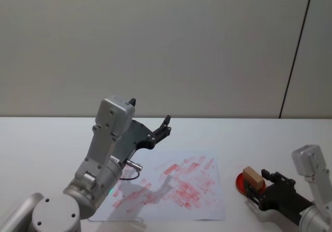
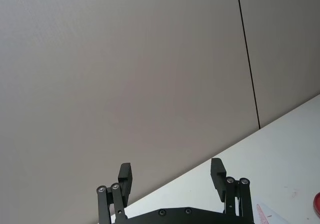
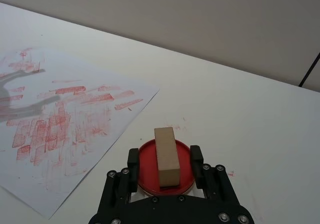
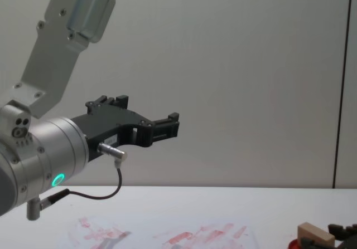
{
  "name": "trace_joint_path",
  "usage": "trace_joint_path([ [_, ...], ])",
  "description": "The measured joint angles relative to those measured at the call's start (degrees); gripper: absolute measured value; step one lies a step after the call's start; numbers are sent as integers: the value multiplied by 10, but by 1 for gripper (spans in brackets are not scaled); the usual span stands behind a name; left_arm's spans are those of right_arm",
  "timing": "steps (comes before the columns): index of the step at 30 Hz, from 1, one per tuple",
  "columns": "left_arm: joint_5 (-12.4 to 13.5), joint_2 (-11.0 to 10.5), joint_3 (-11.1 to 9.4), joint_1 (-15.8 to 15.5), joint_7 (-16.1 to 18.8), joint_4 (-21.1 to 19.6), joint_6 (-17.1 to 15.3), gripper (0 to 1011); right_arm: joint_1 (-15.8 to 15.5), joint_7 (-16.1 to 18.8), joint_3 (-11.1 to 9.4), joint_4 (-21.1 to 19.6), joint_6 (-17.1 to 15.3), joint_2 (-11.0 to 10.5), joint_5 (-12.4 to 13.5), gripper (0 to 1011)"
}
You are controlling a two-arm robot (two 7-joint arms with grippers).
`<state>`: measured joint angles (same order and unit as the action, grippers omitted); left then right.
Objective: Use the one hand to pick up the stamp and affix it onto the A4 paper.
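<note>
**Stamp** (image 3: 165, 151): pale wooden block lying on the red ink pad (image 3: 147, 170), at the table's (image 3: 240, 108) right side. Its long axis points straight away from the right wrist.

**Right end effector** (image 3: 164, 155): low over the pad, fingers apart, one on each long flank of the stamp with a gap on both sides. It is the nearer arm, judged ready to clamp.

**A4 paper** (image 3: 75, 129): red-smeared sheet just beside the pad, on the robot's left.

**Left end effector** (image 2: 171, 166): raised above the paper, fingers apart, idle.
</note>
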<state>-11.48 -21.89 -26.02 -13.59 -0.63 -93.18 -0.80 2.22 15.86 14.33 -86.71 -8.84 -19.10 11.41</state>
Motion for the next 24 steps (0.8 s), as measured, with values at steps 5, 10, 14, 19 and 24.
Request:
trace_joint_path([
  [5, 0, 0, 0, 0, 0, 0, 0, 1002, 4, -1, 1, 8, -3, 3, 1, 461],
  [10, 0, 0, 0, 0, 0, 0, 0, 1002, 9, -2, 1, 14, -3, 7, 3, 331],
  [14, 0, 0, 0, 0, 0, 0, 0, 1002, 11, -3, 2, 17, 3, 9, 4, 223],
  [19, 0, 0, 0, 0, 0, 0, 0, 1002, 12, -4, 2, 17, 18, 10, 2, 216],
  [24, 0, 0, 0, 0, 0, 0, 0, 1002, 12, -2, 4, 8, 38, 11, -2, 216],
])
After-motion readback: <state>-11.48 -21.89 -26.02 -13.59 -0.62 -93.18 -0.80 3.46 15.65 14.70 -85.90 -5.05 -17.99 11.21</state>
